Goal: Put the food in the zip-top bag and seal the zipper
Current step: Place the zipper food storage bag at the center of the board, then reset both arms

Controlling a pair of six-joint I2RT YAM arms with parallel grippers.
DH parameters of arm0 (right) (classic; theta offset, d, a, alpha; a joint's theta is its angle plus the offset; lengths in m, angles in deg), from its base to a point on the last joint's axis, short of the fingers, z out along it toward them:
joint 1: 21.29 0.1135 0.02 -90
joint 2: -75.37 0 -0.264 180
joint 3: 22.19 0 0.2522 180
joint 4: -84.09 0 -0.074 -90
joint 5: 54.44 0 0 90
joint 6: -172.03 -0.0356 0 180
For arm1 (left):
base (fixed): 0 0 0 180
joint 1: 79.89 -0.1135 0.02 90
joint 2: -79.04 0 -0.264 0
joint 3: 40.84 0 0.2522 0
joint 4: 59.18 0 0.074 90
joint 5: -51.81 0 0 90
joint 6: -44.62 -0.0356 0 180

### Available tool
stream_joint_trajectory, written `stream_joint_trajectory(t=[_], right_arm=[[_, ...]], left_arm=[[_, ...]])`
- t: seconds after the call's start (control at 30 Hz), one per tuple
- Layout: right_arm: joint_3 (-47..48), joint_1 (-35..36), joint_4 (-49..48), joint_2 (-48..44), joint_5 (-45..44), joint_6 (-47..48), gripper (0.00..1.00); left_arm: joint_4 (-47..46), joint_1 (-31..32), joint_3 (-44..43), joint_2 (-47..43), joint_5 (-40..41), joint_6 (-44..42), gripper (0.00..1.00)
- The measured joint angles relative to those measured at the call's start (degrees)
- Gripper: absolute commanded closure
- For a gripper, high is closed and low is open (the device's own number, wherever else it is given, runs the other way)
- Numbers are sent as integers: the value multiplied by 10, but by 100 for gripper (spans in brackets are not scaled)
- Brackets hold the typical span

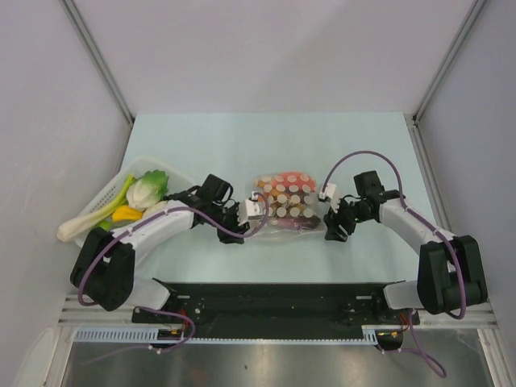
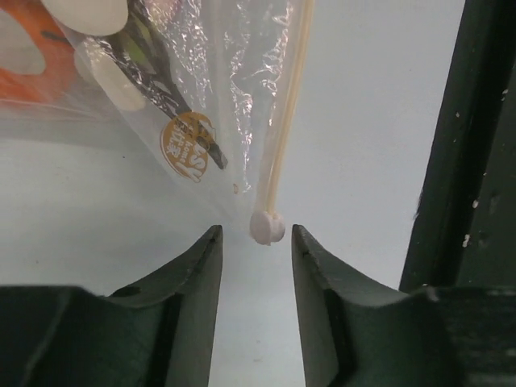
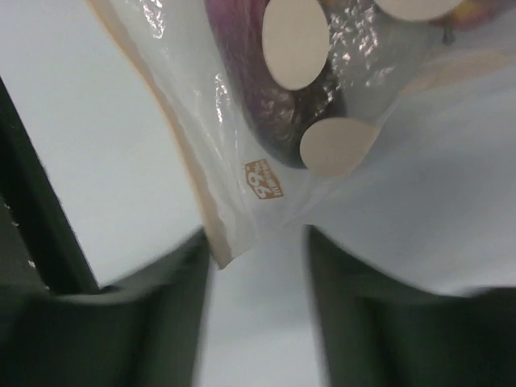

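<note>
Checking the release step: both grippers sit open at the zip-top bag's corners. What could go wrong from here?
1. The left gripper's jaws flank the zipper slider; a skewed retreat could catch it and pull the zipper back open.
2. The right gripper's jaws straddle a bag corner; backing off could drag the zip-top bag.
3. Toy vegetables lie in the white tray, so filling may be incomplete.

The zip-top bag (image 3: 193, 121) bears a small brown badge (image 3: 264, 179) reading "99"; its smaller print is illegible. In the left wrist view, a round gold badge (image 2: 187, 146) on the bag carries white lettering too blurred to read.
</note>
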Motion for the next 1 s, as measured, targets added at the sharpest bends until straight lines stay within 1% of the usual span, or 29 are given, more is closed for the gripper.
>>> stream_joint_trajectory(t=[0.03, 0.07, 0.1, 0.13, 0.17, 0.2, 0.3, 0.37, 0.5, 0.57, 0.67, 0.77, 0.83, 0.9, 1.0], right_arm=[[0, 0, 4, -6, -1, -1, 23], [0, 0, 6, -14, -4, -4, 15], [0, -1, 9, -27, -7, -8, 11], [0, -1, 12, -43, -12, -15, 8], [0, -2, 15, -64, -17, -22, 2], [2, -2, 19, -90, -23, -34, 0], [19, -6, 24, -150, -40, -70, 0], [38, -10, 20, -182, -51, -101, 1], [80, -17, -13, -203, -79, -164, 0], [110, -23, -39, -188, -96, -203, 0], [169, -49, -72, -133, -118, -261, 0], [213, -94, -100, -75, -131, -315, 0], [229, -143, -113, -38, -133, -353, 0], [236, -193, -120, -5, -129, -387, 0], [237, -244, -118, 34, -128, -421, 0]], left_arm=[[-4, 0, 0, -4, 0, 4, 36], [-7, 0, 0, -9, 0, 8, 9], [-8, -1, 0, -16, 1, 14, 1], [-7, -1, -1, -26, 1, 17, 0], [-2, -1, -5, -39, 0, 27, 0], [3, -1, -11, -54, 0, 33, 0], [14, -2, -44, -91, 2, 50, 0], [16, -7, -82, -108, 1, 71, 0], [4, -51, -173, -104, 2, 142, 0], [-8, -76, -225, -80, 29, 189, 0], [-14, -107, -319, -21, 97, 241, 0], [-12, -144, -391, 38, 121, 277, 0], [-6, -173, -407, 64, 124, 307, 0], [8, -200, -406, 77, 124, 332, 0], [8, -223, -376, 79, 135, 360, 0]])
